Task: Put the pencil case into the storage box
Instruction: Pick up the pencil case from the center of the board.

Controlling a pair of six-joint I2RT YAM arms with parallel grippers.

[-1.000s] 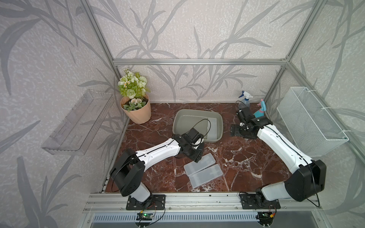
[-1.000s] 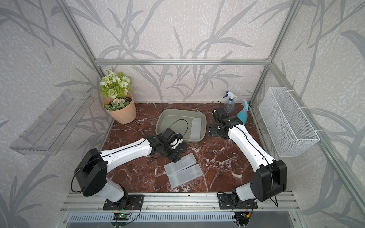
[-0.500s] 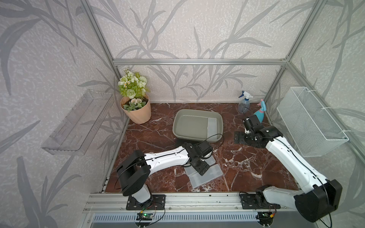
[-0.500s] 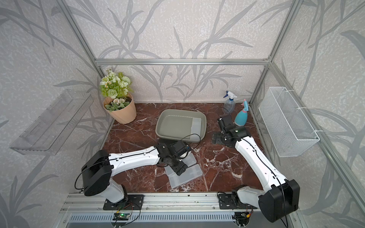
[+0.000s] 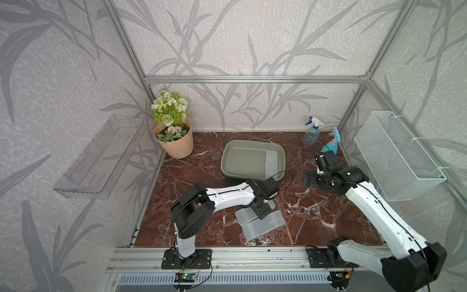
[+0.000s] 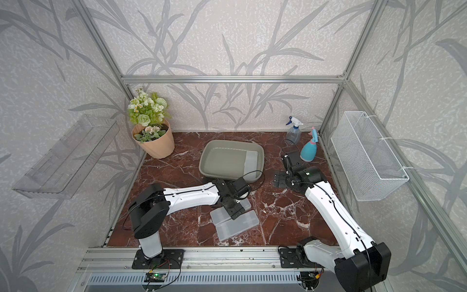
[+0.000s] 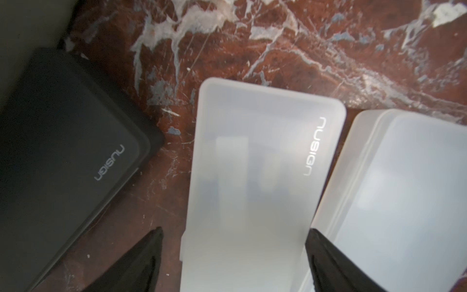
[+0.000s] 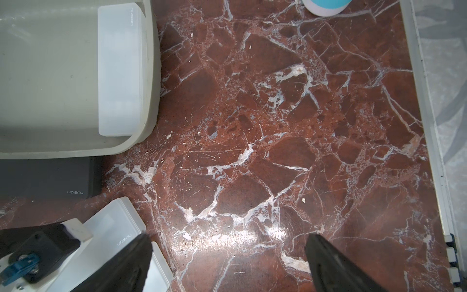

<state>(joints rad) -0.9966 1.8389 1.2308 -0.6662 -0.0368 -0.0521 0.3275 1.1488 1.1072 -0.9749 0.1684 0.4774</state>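
- Grey-green storage box (image 5: pixel 242 161) holds one frosted case (image 5: pixel 271 164), right end.
- Left pincer (image 7: pixel 233 230) spread astride pencil case (image 7: pixel 252 164) on table (image 7: pixel 278 50), not gripping.
- Right pincer (image 8: pixel 227 236) spread above table.

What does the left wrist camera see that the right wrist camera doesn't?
Only the left wrist view shows the left gripper open, with a finger on either side of a frosted pencil case lying on the marble.

Only the right wrist view shows the storage box with a frosted case inside, the bottom of a blue spray bottle, and the right gripper open over bare marble.

Both views show that straddled case, its frosted neighbour and the black pencil case.
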